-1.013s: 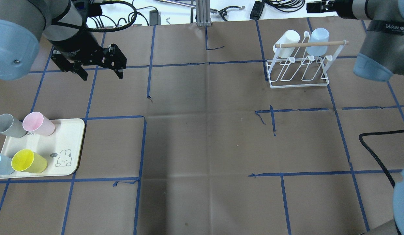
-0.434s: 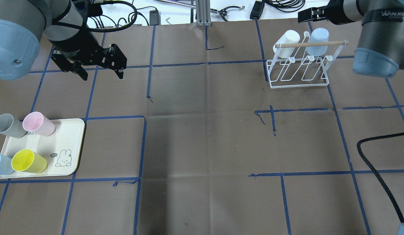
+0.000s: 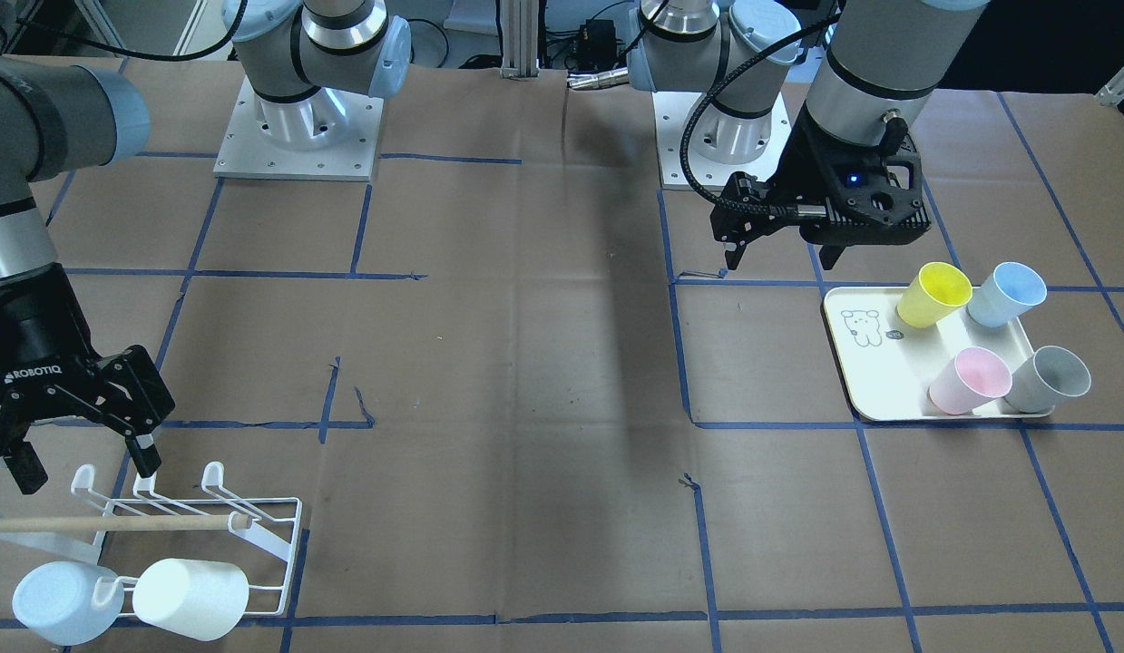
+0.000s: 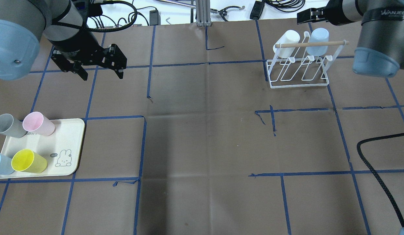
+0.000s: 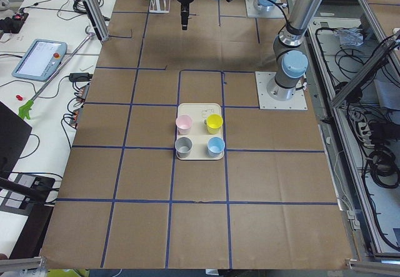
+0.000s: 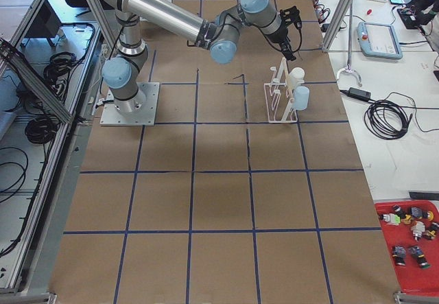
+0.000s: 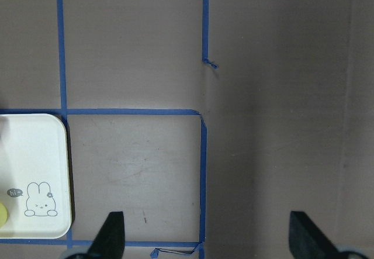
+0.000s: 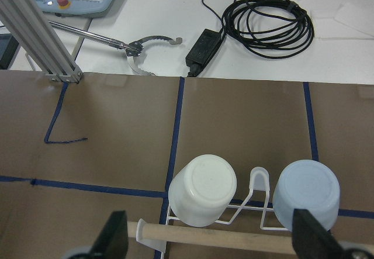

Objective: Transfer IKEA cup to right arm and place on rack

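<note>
My left gripper [image 4: 101, 75] hangs open and empty just beyond the near-left tray [image 4: 63, 137], which holds the pink cup [image 4: 38, 123] and three more. My right gripper [image 3: 83, 470] gapes empty above the far-right rack [image 4: 299, 85], which carries a white cup [image 4: 288, 40] and a pale blue cup [image 4: 319, 37].

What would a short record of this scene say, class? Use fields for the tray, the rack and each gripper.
Tray: cream, holding grey cup, pink cup, yellow cup, light blue cup
Rack: white wire, holding white cup and pale blue cup
Left gripper: open, empty, apart from the tray
Right gripper: open, empty, near the rack
</note>
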Controlling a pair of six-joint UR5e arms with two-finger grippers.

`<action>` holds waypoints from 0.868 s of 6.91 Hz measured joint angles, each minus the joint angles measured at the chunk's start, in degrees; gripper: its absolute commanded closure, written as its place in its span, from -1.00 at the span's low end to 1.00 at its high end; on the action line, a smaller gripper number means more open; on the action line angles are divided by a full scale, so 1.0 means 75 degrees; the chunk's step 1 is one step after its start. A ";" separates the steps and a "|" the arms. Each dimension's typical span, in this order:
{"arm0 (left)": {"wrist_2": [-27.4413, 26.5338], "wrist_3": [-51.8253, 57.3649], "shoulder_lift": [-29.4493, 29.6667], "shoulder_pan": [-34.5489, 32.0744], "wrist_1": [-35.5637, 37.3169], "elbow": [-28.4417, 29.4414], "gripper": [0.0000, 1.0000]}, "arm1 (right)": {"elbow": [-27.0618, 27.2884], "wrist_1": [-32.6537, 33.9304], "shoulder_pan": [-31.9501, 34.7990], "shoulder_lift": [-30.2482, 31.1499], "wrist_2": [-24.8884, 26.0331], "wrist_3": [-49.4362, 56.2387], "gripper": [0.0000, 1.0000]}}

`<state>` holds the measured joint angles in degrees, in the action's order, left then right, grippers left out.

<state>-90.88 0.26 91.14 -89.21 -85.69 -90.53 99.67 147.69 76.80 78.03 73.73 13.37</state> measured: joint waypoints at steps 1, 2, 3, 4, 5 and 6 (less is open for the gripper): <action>-0.0003 0.0000 0.0000 0.0000 0.0000 0.0000 -0.99 | 0.0000 -0.0003 0.0002 0.0002 0.0001 -0.0001 -1.00; -0.0008 0.0000 0.0000 0.0000 0.0000 0.0000 -0.99 | 0.0000 -0.0004 0.0002 0.0002 0.0001 -0.0001 -1.00; -0.0010 0.0000 0.0000 0.0000 0.0000 0.0000 -0.99 | 0.0000 -0.0004 0.0002 0.0002 0.0001 -0.0001 -1.00; -0.0011 0.0000 0.0000 0.0000 0.0000 0.0000 -0.99 | 0.0000 -0.0004 0.0002 0.0002 0.0001 -0.0001 -1.00; -0.0012 0.0000 0.0000 0.0000 0.0000 0.0000 -0.99 | -0.0081 -0.0487 0.0120 0.0117 0.0090 -0.0125 -1.00; -0.0012 0.0000 0.0000 0.0000 0.0000 0.0000 -0.99 | -0.0214 -0.1303 0.0319 0.0312 0.0239 -0.0334 -1.00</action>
<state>-90.97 0.26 91.14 -89.21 -85.69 -90.53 98.06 137.92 79.20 80.37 75.52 10.87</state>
